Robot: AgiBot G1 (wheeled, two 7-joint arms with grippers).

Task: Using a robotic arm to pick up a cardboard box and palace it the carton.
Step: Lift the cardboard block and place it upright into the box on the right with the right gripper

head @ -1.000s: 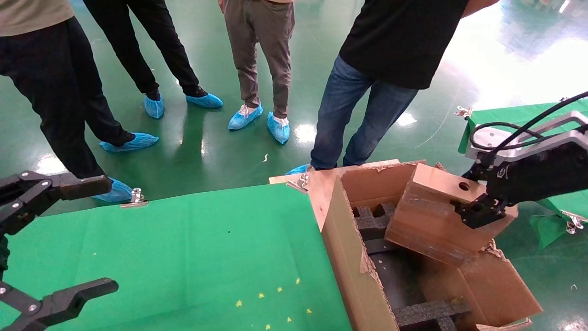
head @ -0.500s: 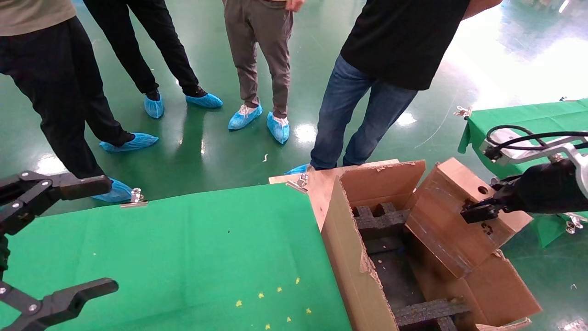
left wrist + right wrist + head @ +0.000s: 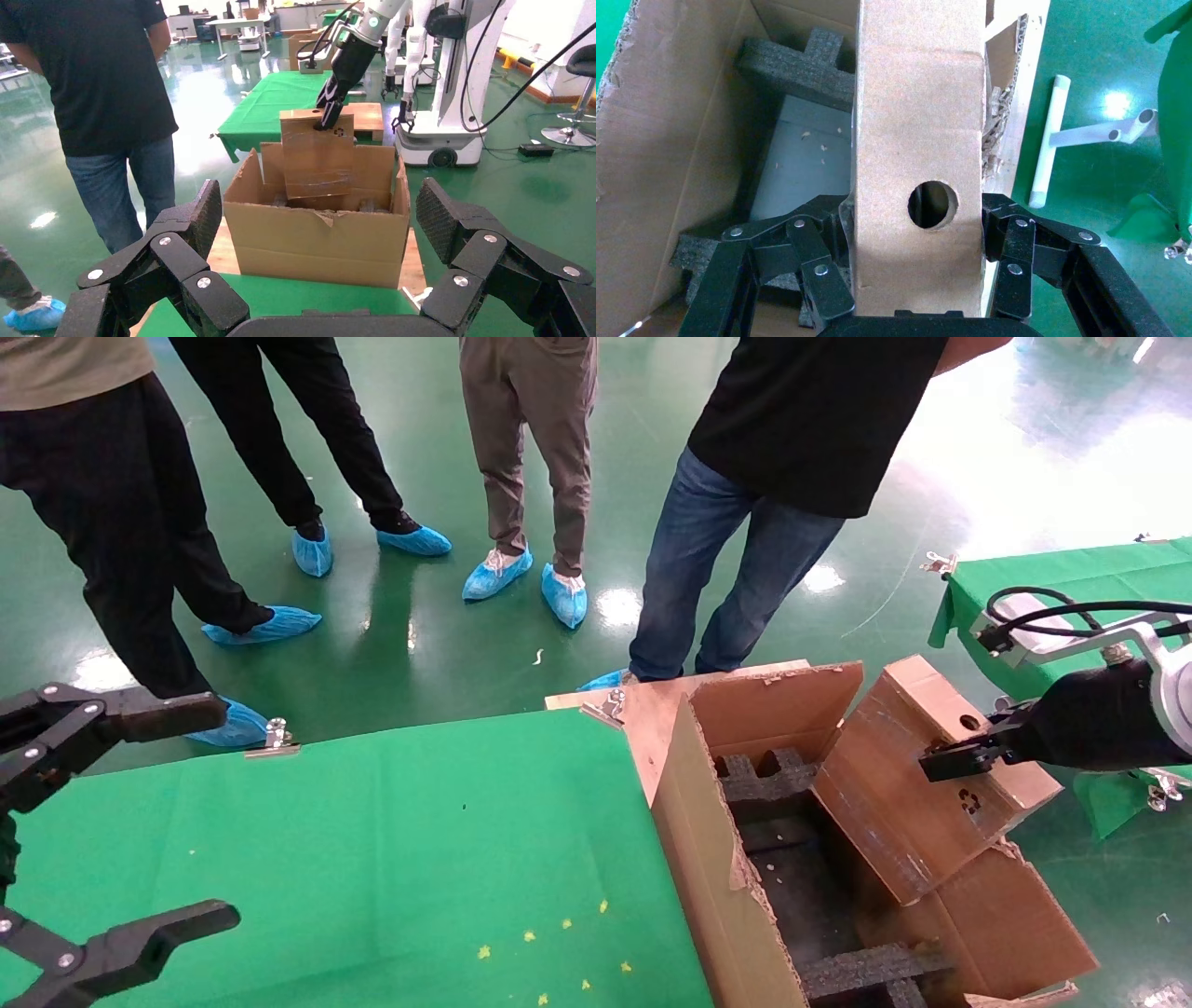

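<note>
My right gripper (image 3: 959, 758) is shut on the small cardboard box (image 3: 908, 798), gripping its upper end by the round hole. The box hangs tilted, its lower end inside the right side of the large carton (image 3: 703, 845). The carton has torn flaps and black foam inserts (image 3: 768, 775). In the right wrist view the fingers (image 3: 821, 274) clamp both sides of the box (image 3: 919, 119) above the carton's interior. The left wrist view shows the white arm (image 3: 346, 60) holding the box (image 3: 316, 158) over the carton (image 3: 316, 242). My left gripper (image 3: 222, 812) is open and empty over the green table.
The green table (image 3: 372, 840) lies left of the carton, with metal clips (image 3: 275, 738) at its far edge. Several people stand close behind on the green floor; one in jeans (image 3: 726, 570) is right by the carton. Another green table (image 3: 1052, 570) stands at the right.
My right gripper has drawn back to the right with the box. The box now tilts more steeply and its lower end sits deeper in the carton. The left arm has not moved.
</note>
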